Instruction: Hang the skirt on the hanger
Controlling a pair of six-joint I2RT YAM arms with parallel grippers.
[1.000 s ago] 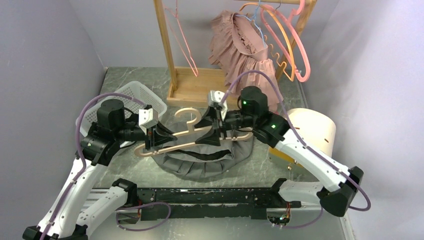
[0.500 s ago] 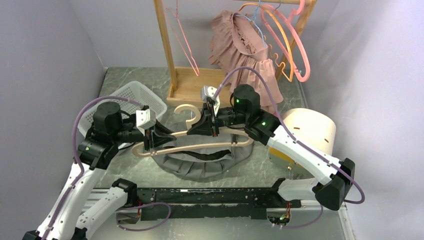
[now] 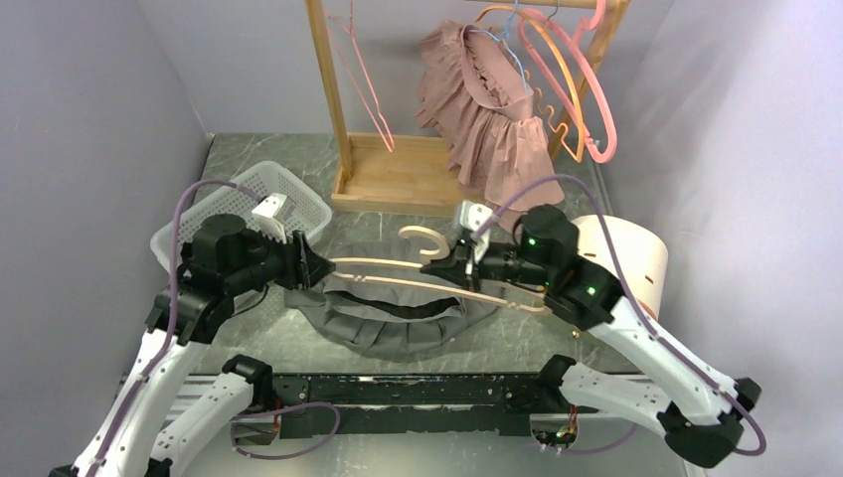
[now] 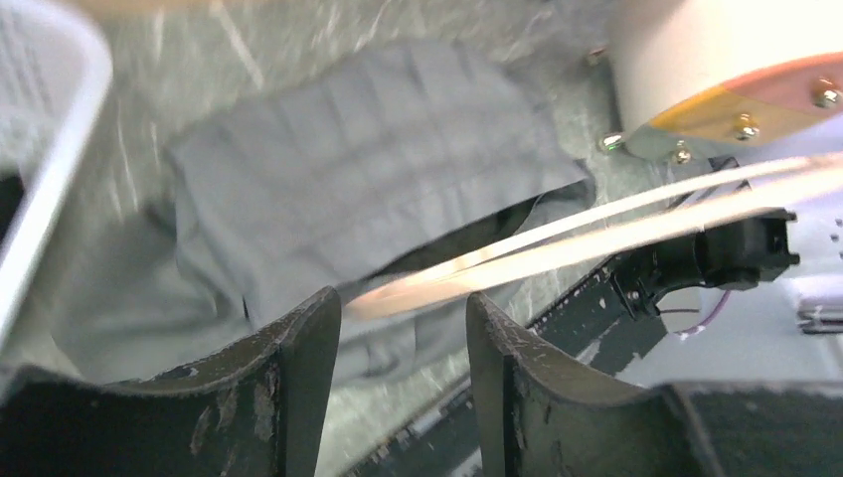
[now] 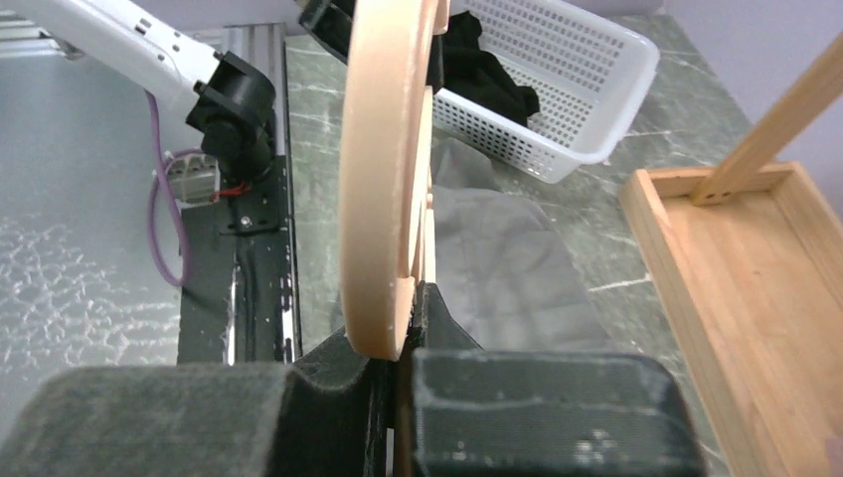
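The skirt (image 3: 396, 328) lies crumpled on the table (image 3: 249, 159), between the 2 arms and right under the hanger (image 3: 388, 263). No part of it is on the hanger. The hanger sits roughly level above it, with its hook (image 3: 422, 238) on the far side.

The right gripper (image 3: 449, 270) grips the hanger close to the hook. In the right wrist view, its 2 fingers (image 5: 537, 417) press against the wood with barely a slit between them.

The left gripper (image 3: 310, 266) is at the hanger's left end. In the left wrist view, its fingers (image 4: 298, 368) stand well apart and the blurred tip of the hanger lies in the gap at their ends. I cannot tell whether the wood touches either finger, but they are not closed on it.

A white basket (image 3: 298, 194) stands just left of the skirt with a dark cloth (image 5: 482, 75) in it. A cream drum (image 3: 616, 253) stands at the right. At the far edge is a wooden rack (image 3: 388, 174) with a pink dress (image 3: 487, 119) hanging from it
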